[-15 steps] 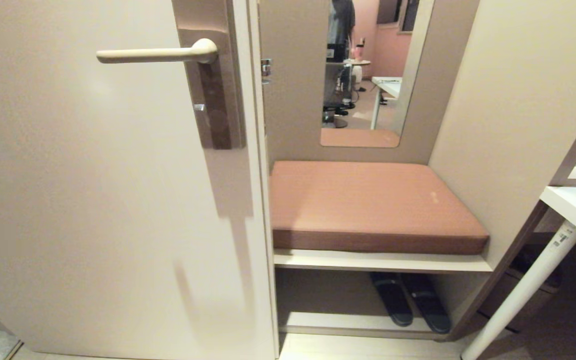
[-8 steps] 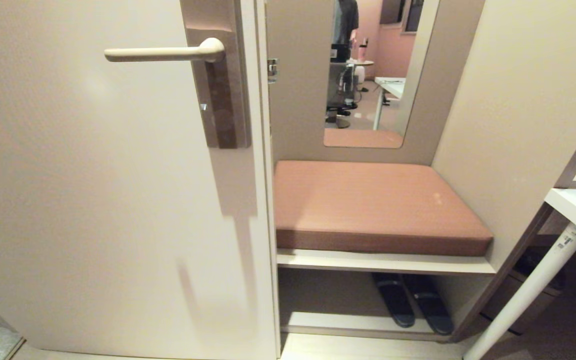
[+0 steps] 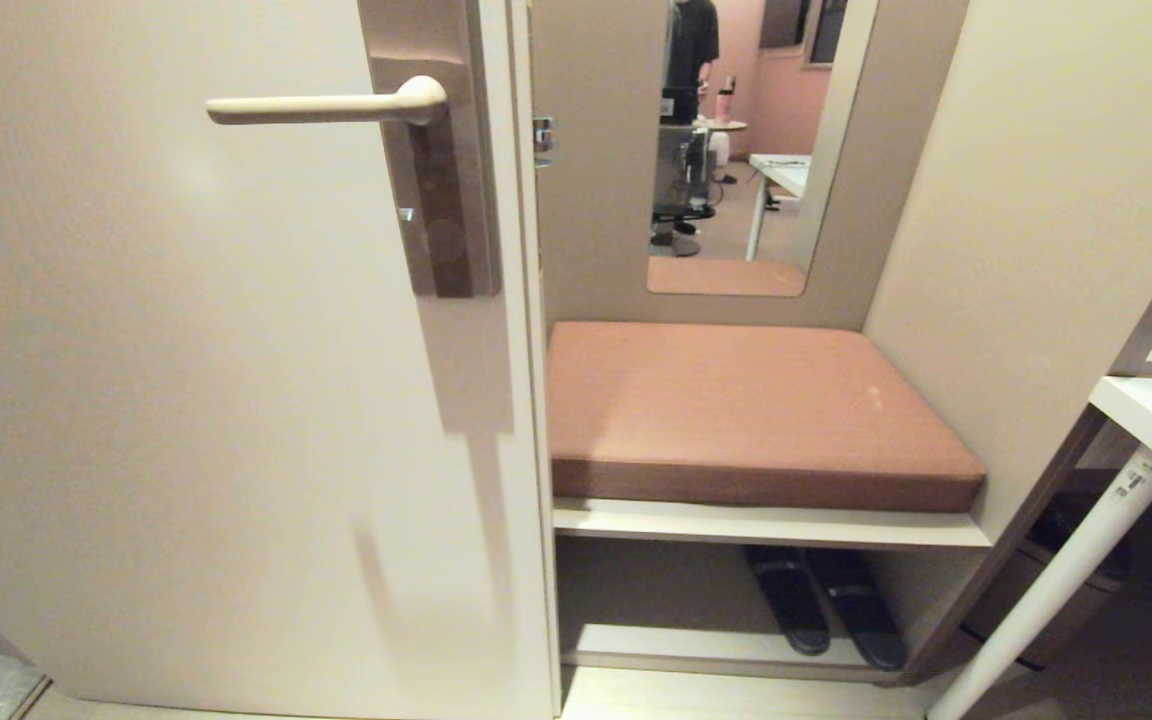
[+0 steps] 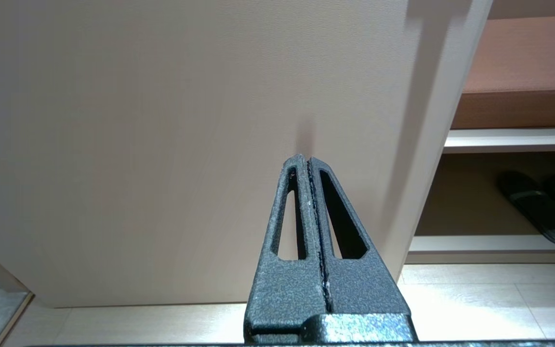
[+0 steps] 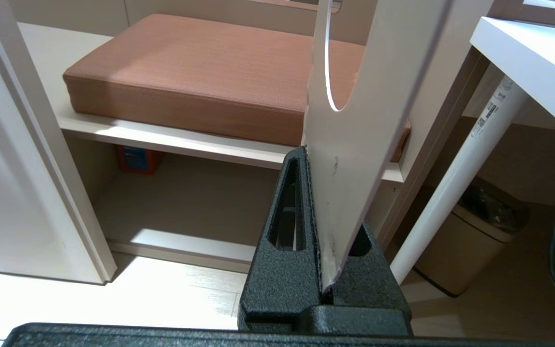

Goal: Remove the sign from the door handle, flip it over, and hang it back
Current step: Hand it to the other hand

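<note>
- The sign (image 5: 354, 144) is off the door handle (image 3: 321, 105); the right gripper (image 5: 320, 202) is clamped on its lower end, with its oval hole at the far end, away from the fingers.
- The sign's long axis runs straight on from the right gripper's fingers; only its pale face shows in the right wrist view, and no lettering can be read, so which side is turned outward I cannot tell.
- The door handle is bare; it is a level lever running leftward from the brown plate (image 3: 446, 200) at the door's (image 3: 186, 400) edge.
- Neither arm appears in the head view; from the wrist view the right gripper sits low, before the cushioned bench (image 5: 186, 72), so the handle likely lies above and to its left.
- The left gripper (image 4: 309, 166) is pinched shut on nothing, facing the lower door below the handle.
- Judging by this, hanging calls for the oval hole to slip over the lever's free left end; the right arm, already holding the card, seems the one to do it.
</note>
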`<state>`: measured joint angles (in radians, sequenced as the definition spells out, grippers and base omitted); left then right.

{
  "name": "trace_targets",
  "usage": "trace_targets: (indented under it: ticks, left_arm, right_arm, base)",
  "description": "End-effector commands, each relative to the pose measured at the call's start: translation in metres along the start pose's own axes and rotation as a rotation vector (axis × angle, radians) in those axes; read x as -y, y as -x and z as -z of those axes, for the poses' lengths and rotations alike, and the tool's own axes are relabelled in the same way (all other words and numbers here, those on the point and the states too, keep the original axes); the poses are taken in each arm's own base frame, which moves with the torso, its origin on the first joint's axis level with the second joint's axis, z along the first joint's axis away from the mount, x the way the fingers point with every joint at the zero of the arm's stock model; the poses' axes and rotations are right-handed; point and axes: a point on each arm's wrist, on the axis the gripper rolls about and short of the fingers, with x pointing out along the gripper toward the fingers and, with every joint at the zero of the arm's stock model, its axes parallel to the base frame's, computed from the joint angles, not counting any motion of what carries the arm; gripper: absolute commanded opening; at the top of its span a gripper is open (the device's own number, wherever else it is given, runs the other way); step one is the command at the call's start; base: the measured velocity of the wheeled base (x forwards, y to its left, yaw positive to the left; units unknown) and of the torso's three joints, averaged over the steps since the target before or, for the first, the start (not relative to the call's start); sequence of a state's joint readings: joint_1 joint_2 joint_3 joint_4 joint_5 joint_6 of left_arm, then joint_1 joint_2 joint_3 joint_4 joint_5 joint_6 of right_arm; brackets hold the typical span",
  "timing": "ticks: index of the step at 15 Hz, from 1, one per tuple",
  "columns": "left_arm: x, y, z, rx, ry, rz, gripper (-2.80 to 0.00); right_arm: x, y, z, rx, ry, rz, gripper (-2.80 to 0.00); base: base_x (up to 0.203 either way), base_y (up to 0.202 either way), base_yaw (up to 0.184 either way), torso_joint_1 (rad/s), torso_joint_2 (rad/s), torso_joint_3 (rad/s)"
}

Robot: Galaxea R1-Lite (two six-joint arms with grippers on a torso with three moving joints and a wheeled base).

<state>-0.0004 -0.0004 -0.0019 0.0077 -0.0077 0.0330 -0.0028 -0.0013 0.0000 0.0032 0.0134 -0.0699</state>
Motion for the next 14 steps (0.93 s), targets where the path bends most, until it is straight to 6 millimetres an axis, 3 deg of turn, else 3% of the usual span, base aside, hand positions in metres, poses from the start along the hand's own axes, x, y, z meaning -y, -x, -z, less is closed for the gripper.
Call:
trace_targets:
  ticks: [1, 14]
  left_arm:
    - [0.0, 0.0001, -0.0003, 0.001, -0.001, 0.0, -2.8]
    - [0.0, -0.0001, 0.0001, -0.001, -0.002, 0.001, -2.8]
  right_arm:
    - [0.0, -0.0001, 0.0, -0.001, -0.002, 0.001, -2.8]
    - [-0.0001, 0.0, 0.0, -0.004, -0.006, -0.002, -2.8]
  base:
    - [0.0, 0.0, 0.0, 0.0, 0.0, 0.0]
    - [0.0, 0.0, 0.0, 0.0, 0.0, 0.0]
